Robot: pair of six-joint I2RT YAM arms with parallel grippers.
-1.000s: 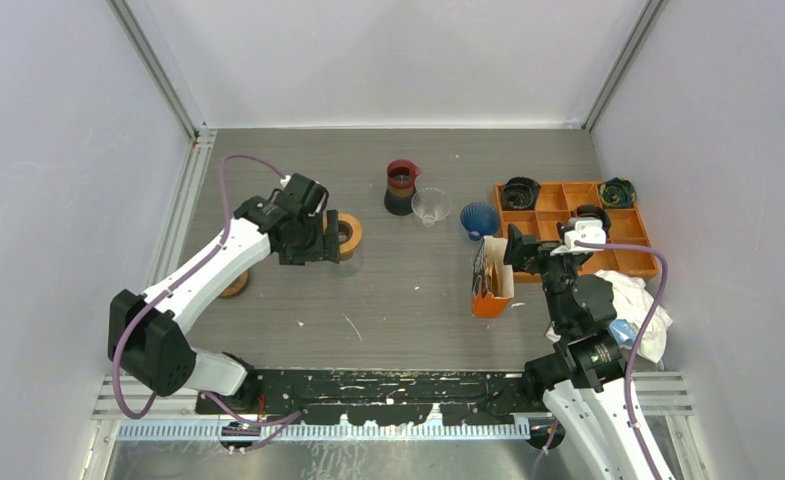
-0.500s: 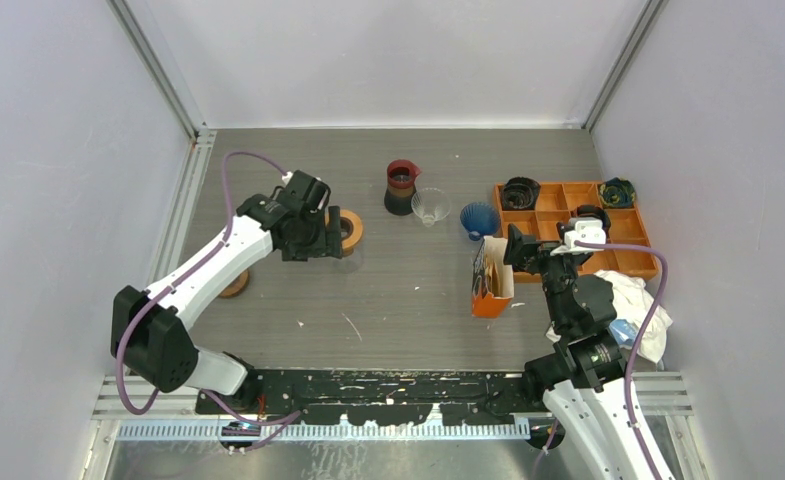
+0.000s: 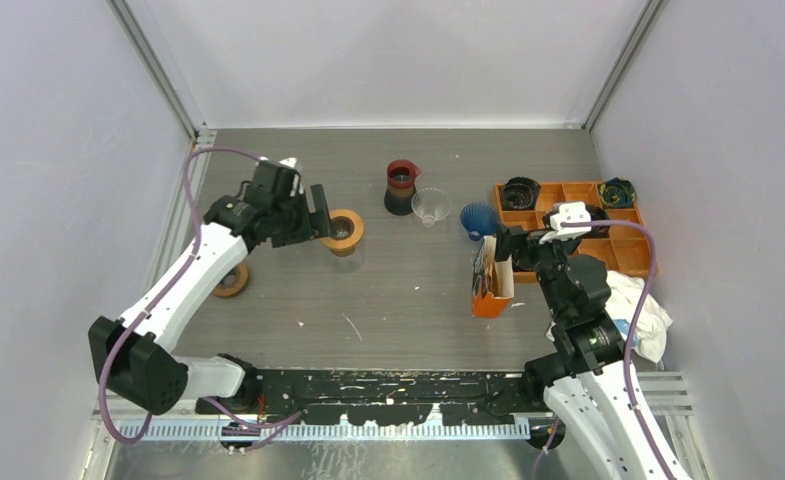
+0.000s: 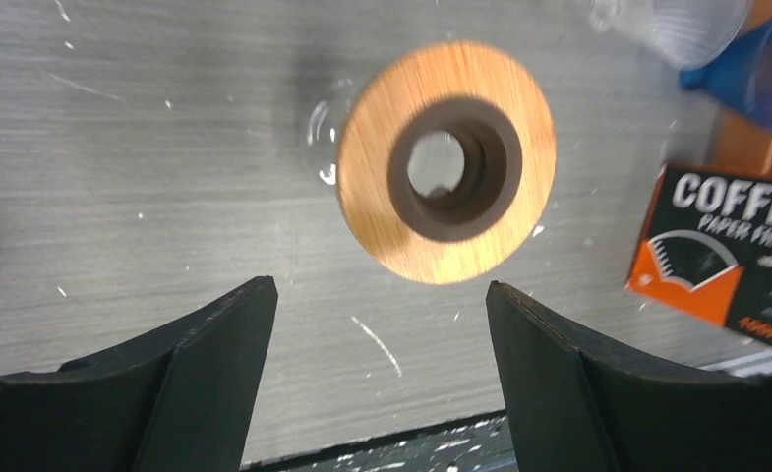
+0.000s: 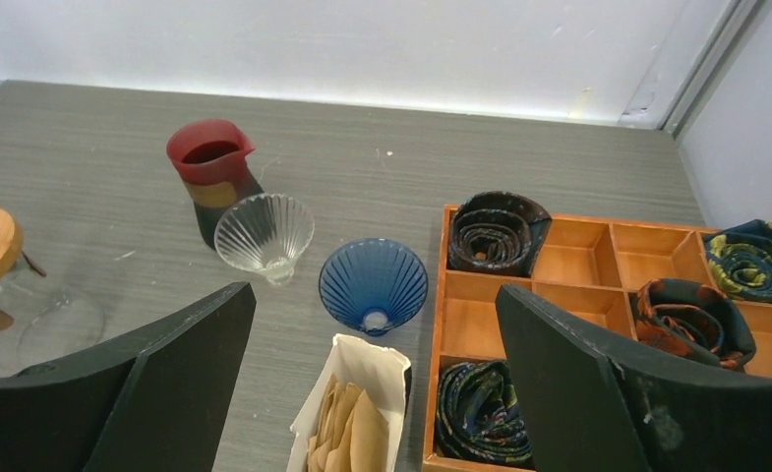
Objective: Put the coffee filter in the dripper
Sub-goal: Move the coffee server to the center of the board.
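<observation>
I am holding the left end effector (image 4: 377, 374) and right end effector (image 5: 374, 393) open, empty; the right, poised over the filters (image 5: 347, 433), is risking grabbing several or tipping the box (image 3: 491, 288).

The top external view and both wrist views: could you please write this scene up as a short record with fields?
left tool: open, empty, near the wooden ring, not touching it
right tool: open, empty, above the filter box
filter box: upright, top open, brown filters inside
blue dripper: on the table beyond the box, empty
clear dripper: beside the red pitcher, empty
tray: orange, holds rolled fabric
task state: no filter in a dripper yet
</observation>
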